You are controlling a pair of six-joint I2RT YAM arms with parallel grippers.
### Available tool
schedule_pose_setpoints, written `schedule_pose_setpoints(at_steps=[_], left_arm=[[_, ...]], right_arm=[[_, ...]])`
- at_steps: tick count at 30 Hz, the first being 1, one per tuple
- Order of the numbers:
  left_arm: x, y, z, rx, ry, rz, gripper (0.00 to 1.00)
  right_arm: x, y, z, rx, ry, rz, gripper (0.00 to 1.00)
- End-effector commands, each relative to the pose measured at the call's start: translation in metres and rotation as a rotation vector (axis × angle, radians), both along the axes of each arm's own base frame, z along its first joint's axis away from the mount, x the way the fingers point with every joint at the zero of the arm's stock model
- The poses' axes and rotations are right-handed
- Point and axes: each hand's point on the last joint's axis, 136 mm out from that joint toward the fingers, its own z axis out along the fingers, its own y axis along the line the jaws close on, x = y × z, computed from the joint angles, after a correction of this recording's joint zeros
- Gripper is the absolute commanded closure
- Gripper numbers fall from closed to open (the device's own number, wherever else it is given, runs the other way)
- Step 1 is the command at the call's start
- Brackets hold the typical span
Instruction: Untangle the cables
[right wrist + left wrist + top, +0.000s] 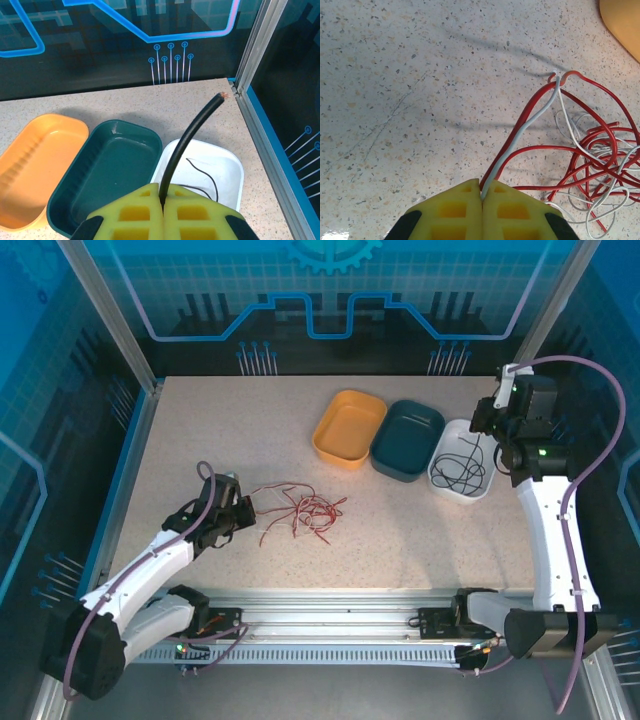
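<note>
Cables [300, 510] in red and white lie as a loose tangle on the desk [200, 420], left of centre and toward its near edge, just beside the left hand [481, 189]; that hand is clamped on a white strand [506, 159], and a red strand [517, 127] runs alongside it into the pads; whether the red one is pinched too cannot be told. The right hand [162, 192] is clamped on a black cable [187, 137] above the white tray [235, 167], in which thin black wire already lies.

Step in hand, as judged: laying the black cable into the white tray with the right hand, while the left holds still.
- When the left hand pulls, pull low and slowly toward the open desk, away from the tangle.
- Watch the far bend where white and red meet; loops there are likely to tighten.
- If the whole tangle drags along, stop, release and regrip nearer a free end.

Count:
- Two hands, both closed on wire.
- Three trays: one orange tray [349, 427], one teal tray [408, 439], one white tray.
- One tangle; its strands overlap too much to count.
</note>
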Motion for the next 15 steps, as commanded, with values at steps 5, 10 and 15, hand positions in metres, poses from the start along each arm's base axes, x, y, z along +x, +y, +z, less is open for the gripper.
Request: schedule_pose_setpoints(at_steps=[5, 10, 15], left_arm=[[0.002, -0.002, -0.002, -0.016, -0.001, -0.015, 1.00], [0.002, -0.002, -0.004, -0.014, 0.003, -0.013, 1.00], [0.000, -0.001, -0.009, -0.010, 0.014, -0.009, 1.00]], right_arm=[[0.017, -0.010, -0.010, -0.066, 0.012, -0.015, 1.00], [0.035, -0.023, -0.028, -0.193, 0.077, -0.063, 1.00], [0.048, -0.031, -0.032, -0.284, 0.087, -0.134, 1.00]])
